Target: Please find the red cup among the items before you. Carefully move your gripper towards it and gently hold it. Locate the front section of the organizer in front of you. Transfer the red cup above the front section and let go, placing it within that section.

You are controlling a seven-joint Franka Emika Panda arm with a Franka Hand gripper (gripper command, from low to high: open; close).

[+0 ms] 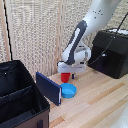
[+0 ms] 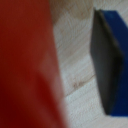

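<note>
Roughly by size: the organizer (image 1: 17,95), a big black fabric box, fills the exterior view's lower left, its compartments open at the top and its blue-lined flap (image 1: 48,88) standing stiffly off its corner toward the middle of the table (image 1: 100,100). A black glossy appliance (image 1: 112,52) sits at the exterior view's right, well apart from the organizer. The white arm (image 1: 82,35) comes down from the top to the gripper (image 1: 68,74), which sits low over the wooden table. A shallow blue bowl (image 1: 68,90) lies just beside the flap. Smallest is the red cup (image 1: 65,77), upright on the table, directly under the gripper, just behind the bowl. In the wrist view the cup (image 2: 25,65) is a blurred red mass filling one side, very close to the camera, with the flap (image 2: 107,60) off to the other side. The gripper is partly open, but cannot tell if it is still closing. Handling judgement: small plastic cup, likely light, stiff enough, smooth and tapered so it could slip; best pinched across the rim wall, gently.
</note>
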